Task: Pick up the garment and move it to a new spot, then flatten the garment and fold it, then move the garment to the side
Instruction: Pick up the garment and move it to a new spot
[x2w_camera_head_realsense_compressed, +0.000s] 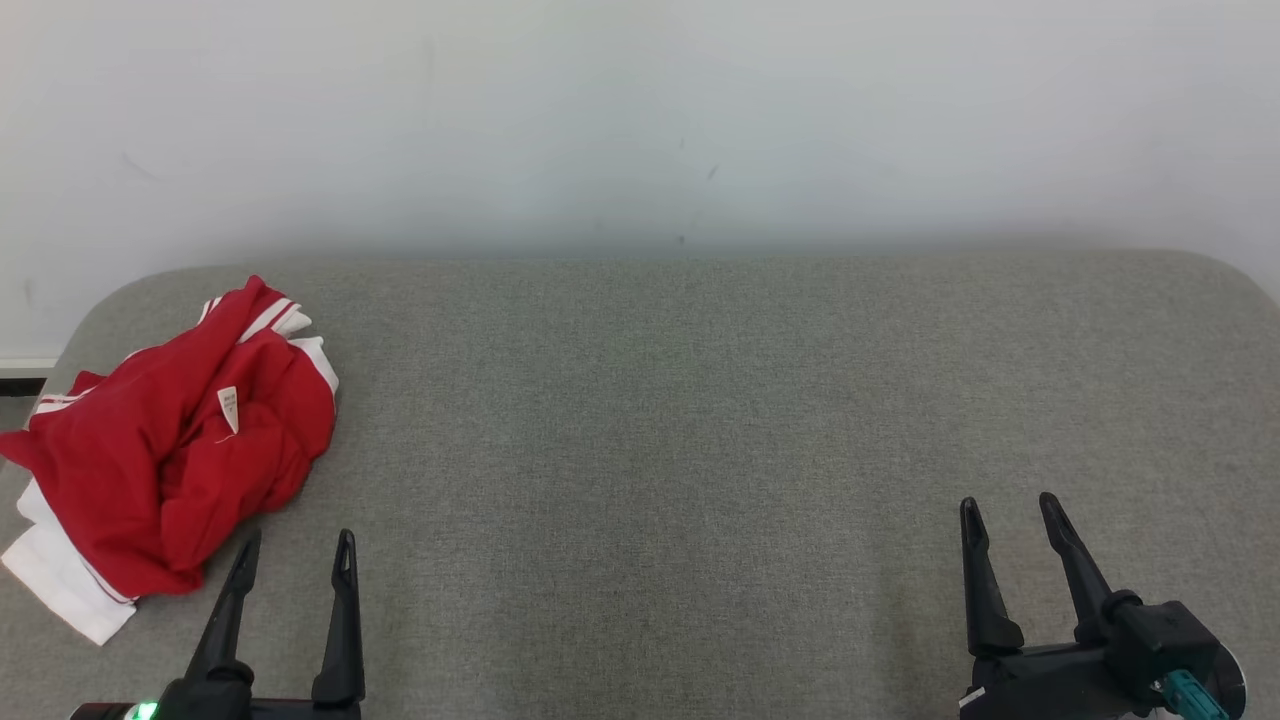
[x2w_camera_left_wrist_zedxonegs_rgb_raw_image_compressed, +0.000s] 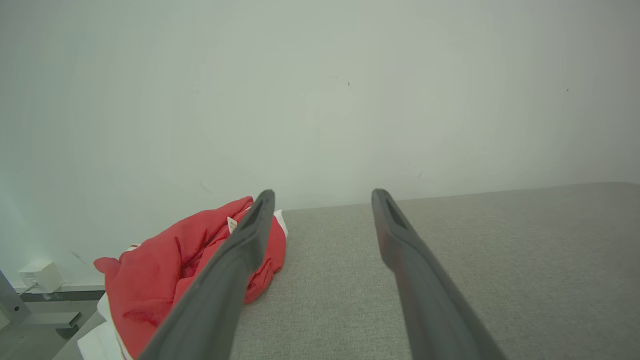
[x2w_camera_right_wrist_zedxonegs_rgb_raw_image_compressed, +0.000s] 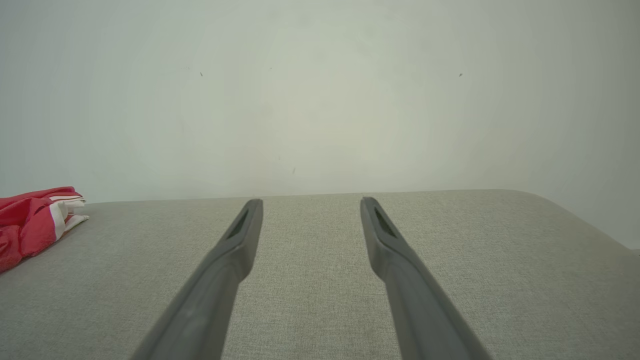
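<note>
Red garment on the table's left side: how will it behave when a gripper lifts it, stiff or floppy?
Likely floppy: the red garment lies crumpled in soft folds, so one pinch should lift a drooping bundle. Probably light, since the fabric looks thin. Its white hem lies near the table edge, so a sideways push might slide it off.

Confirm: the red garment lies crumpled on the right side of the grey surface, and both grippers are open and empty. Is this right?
Not quite: the head view shows the red garment crumpled on the left side of the grey surface. The left gripper and right gripper are open and empty.
</note>
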